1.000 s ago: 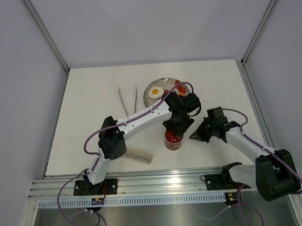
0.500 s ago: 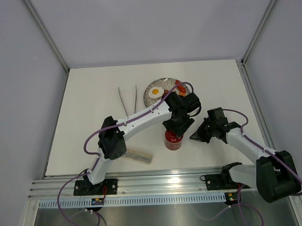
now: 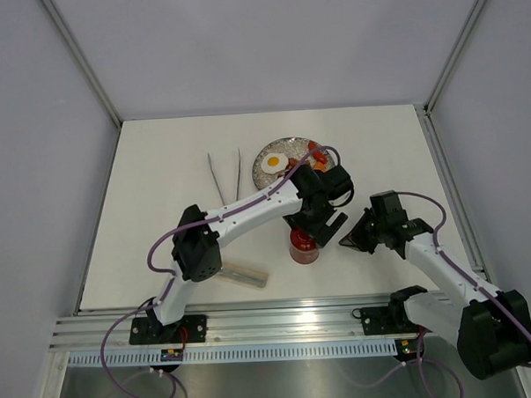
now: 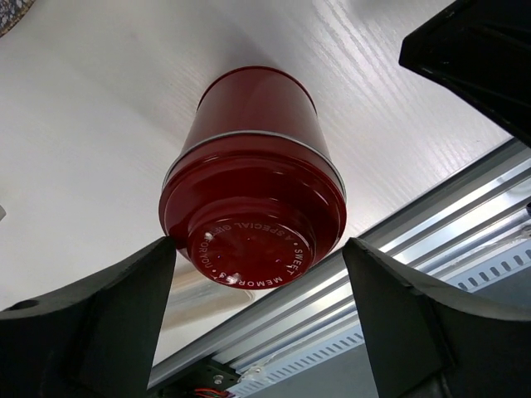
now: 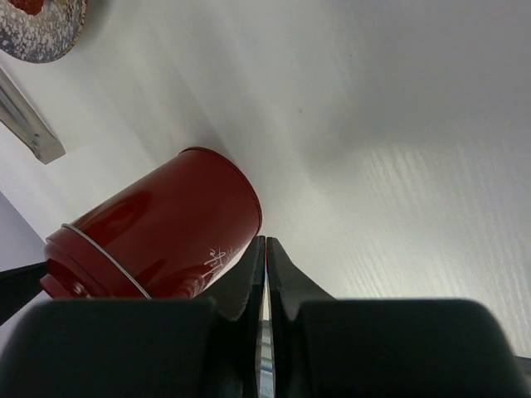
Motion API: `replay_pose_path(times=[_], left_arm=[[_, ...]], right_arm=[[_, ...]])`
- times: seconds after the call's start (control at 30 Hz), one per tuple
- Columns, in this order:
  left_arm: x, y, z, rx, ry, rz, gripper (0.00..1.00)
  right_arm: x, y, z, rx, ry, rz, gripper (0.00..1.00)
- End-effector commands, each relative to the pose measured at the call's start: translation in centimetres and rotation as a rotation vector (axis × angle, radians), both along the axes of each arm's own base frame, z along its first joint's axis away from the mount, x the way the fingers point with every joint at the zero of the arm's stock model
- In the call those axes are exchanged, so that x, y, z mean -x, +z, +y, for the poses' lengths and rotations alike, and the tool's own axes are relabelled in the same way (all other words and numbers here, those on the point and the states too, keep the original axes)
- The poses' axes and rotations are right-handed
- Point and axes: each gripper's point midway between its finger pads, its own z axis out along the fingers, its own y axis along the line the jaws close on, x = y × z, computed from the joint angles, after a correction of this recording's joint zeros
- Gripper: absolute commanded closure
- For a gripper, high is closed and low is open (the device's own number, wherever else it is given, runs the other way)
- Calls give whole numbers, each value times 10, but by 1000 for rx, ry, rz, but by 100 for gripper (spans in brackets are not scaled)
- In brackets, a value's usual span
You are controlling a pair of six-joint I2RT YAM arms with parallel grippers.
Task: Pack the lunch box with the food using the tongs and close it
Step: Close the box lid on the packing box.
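While the lunch box (image 4: 249,149) stands lidded, left pincer (image 4: 259,249) released astride it, right pincer (image 5: 265,249) clenched alongside.

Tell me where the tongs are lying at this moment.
In the top view, the tongs lie on the table, in its far half, just left of the speckled grey plate.

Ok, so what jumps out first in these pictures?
A glossy red cylindrical jar with its lid on stands towards the front of the white table, with the left arm's black fingers spread wide on either side of the lid. The right arm's fingers are pressed shut just beside the jar. Further back, slim silver tongs lie left of a speckled grey plate holding a fried egg.
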Motion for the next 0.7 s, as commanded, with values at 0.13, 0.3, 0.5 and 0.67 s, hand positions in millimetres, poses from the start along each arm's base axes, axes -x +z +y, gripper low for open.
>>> replay_pose_path(times=[0.13, 0.3, 0.5, 0.67], left_arm=[[-8, 37, -9, 150, 47, -101, 1], [-12, 87, 3, 288, 97, -211, 1], [-17, 129, 29, 456, 192, -269, 1], [-37, 135, 90, 529, 394, -301, 1]], right_arm=[[-5, 39, -15, 85, -5, -107, 90], [-4, 68, -32, 183, 22, -177, 89], [-10, 106, -37, 259, 104, -251, 89], [-19, 148, -15, 248, 206, -334, 89]])
